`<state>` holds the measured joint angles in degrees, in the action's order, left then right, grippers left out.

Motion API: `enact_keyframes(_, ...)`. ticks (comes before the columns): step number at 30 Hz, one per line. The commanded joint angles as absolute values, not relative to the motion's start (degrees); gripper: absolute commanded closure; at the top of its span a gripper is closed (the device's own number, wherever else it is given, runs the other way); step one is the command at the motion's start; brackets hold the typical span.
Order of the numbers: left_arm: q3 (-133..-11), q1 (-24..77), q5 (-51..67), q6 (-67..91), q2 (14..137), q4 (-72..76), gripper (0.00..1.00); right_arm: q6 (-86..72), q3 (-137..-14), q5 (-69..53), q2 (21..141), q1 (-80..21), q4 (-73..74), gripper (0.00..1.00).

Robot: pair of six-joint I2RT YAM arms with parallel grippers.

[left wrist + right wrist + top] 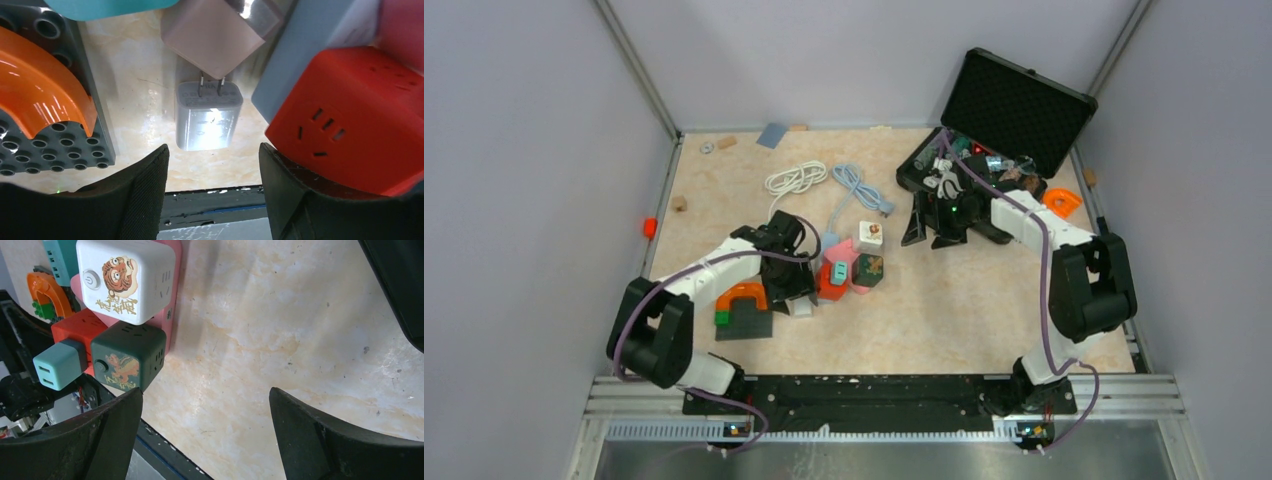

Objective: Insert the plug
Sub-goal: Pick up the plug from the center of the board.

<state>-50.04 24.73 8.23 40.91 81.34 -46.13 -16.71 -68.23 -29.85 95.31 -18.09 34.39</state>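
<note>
The plug is a small pale grey block lying flat on the table, its two metal prongs pointing away from me toward a pinkish block. My left gripper is open just short of the plug, with bare table between its fingers. Its right finger sits close under the red socket cube. In the top view the left gripper hovers at the cluster of socket cubes. My right gripper is open over bare table and holds nothing; it stands by the black case.
A white tiger-print cube, a dark green cube and a teal plug in the red cube form the cluster. An orange arch sits on a grey studded plate. White cable and blue cable lie behind.
</note>
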Motion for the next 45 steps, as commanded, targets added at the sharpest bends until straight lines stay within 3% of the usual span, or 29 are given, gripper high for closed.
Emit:
enact_keyframes(1,-49.59,26.39,5.10,42.19,84.73,-43.47,0.34,-17.20,-71.74,-30.59,93.55,-17.80,34.52,0.07)
enact_keyframes(10,-51.60,26.44,2.41,39.85,90.38,-41.76,0.38,-18.03,-74.35,-31.82,93.21,-17.79,35.04,0.07)
enact_keyframes(13,-51.95,26.40,3.04,38.98,92.63,-41.26,0.43,-19.42,-76.10,-30.06,93.78,-17.82,35.54,0.07)
enact_keyframes(14,-52.09,26.40,3.11,38.75,93.01,-41.30,0.47,-19.73,-76.98,-28.98,94.03,-17.84,35.99,0.07)
enact_keyframes(19,-52.39,26.38,1.97,38.83,89.99,-41.94,0.86,-21.44,-78.01,-23.11,91.82,-17.82,34.01,0.07)
enact_keyframes(23,-55.69,26.20,-0.40,38.93,84.25,-44.82,1.00,-23.41,-75.10,-21.78,86.84,-17.84,26.08,0.07)
enact_keyframes(29,-63.56,24.77,-3.02,39.92,75.41,-47.31,1.00,-26.73,-74.45,-22.81,82.60,-19.25,17.79,0.07)
enact_keyframes(34,-66.94,23.37,-0.31,43.20,68.84,-38.17,1.00,-24.61,-77.98,-17.10,83.00,-26.92,16.26,0.10)
enact_keyframes(45,-61.12,18.37,12.01,84.20,63.64,-15.18,1.00,-24.50,-81.04,-12.54,84.28,-40.33,4.97,0.10)
